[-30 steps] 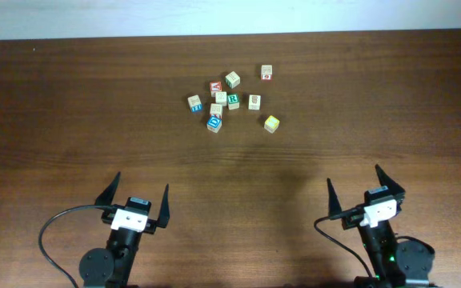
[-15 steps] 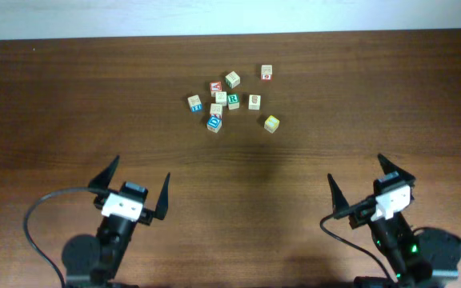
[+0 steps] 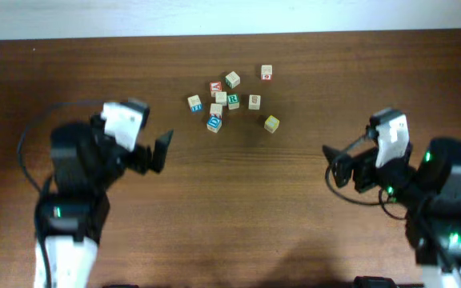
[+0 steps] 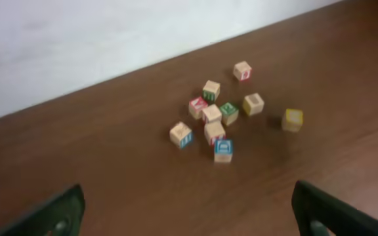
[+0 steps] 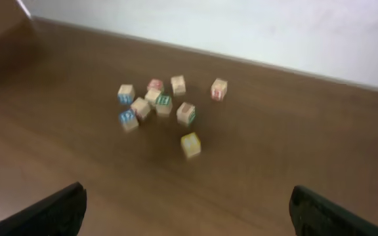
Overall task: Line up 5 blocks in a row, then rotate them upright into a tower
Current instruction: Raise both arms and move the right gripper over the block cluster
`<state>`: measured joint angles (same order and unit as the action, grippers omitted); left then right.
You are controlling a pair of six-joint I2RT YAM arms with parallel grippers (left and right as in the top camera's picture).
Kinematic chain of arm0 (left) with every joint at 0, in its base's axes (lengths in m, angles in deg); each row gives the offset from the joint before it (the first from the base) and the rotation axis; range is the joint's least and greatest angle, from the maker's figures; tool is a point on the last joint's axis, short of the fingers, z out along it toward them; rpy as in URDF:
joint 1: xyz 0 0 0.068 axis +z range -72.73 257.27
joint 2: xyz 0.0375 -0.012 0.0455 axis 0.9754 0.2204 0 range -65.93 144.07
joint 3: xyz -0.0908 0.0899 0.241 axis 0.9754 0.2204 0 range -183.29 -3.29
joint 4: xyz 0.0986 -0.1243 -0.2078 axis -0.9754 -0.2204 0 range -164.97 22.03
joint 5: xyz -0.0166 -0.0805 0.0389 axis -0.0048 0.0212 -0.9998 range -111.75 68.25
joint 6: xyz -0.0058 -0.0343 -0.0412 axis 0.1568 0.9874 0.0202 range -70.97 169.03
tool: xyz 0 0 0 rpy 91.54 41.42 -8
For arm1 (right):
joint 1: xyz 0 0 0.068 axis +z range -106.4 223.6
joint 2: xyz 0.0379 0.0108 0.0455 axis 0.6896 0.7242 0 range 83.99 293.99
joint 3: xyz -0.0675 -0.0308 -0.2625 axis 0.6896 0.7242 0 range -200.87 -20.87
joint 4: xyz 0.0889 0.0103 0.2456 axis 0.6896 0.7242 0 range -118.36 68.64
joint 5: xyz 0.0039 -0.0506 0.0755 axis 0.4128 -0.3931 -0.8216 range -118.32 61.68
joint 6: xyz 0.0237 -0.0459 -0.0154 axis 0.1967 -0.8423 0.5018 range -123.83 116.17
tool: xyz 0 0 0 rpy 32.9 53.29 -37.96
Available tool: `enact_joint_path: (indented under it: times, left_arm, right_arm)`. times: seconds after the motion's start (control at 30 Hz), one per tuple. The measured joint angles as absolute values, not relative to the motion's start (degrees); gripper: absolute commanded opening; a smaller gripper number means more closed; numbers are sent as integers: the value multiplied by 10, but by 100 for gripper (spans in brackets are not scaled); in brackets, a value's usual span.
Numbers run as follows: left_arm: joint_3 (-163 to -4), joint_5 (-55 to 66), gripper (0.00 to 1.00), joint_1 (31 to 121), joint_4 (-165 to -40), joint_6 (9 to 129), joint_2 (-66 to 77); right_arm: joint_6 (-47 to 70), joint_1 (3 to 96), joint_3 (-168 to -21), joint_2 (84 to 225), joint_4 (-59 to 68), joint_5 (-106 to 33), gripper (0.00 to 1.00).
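Left gripper (image 3: 134, 138) is hovering above the table (image 3: 230, 208) with jaws standing wide and carrying nothing. The blocks are sitting in a loose cluster at about 2 o'clock from it in the overhead view, well apart from its fingers. Reading the cluster left to right: the blue-letter block (image 3: 214, 123) is lying at the near-left edge, a beige block (image 3: 216, 110) is sitting just behind it, the green R block (image 3: 233, 101) is sitting mid-cluster, a second beige block (image 3: 254, 102) is sitting just beside it at 3 o'clock, and the yellow-faced block (image 3: 271, 123) is sitting alone at the near-right. Being cubes, they are offering no long axis to line up on. Right gripper (image 3: 357, 148) is also hanging wide and empty, with the yellow-faced block at roughly 10 o'clock from it. Judging by this, the left arm is looking nearer the blue-letter block, the right arm nearer the yellow one.
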<state>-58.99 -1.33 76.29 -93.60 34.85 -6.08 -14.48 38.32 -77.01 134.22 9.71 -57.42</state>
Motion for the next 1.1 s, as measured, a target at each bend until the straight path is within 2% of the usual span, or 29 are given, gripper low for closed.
enact_joint_path:
  times: [0.1,0.13,0.33,0.53,0.77,0.8,0.87,0.97,1.1]
  left_arm:
    - [-684,7,99,763,-1002,349,23]
    - [-708,13,99,763,-1019,348,44]
    - [-952,44,99,763,-1225,349,224]
    - [-1086,70,99,763,-1311,349,323]
    - [-1089,87,99,763,-1319,349,334]
    - [-1089,88,99,763,-1320,349,334]
    - [-1089,90,99,763,-1323,349,334]
    - [-1089,92,99,763,-1319,349,334]
    - [-1089,93,99,763,-1306,349,334]
  right_arm:
    - [-145,383,-828,1399,147,-577,98]
    - [-145,383,-872,1438,198,-578,98]
    - [-146,383,-1008,1574,323,-581,98]
    - [-161,383,-1120,1719,403,-600,98]
    - [-109,383,-1130,1825,317,-663,99]
    - [-105,385,-1130,1838,303,-678,90]
    - [-99,392,-1130,1859,283,-688,88]
    - [-88,423,-1130,1879,256,-662,89]
    - [-45,487,-1130,1901,207,-560,89]
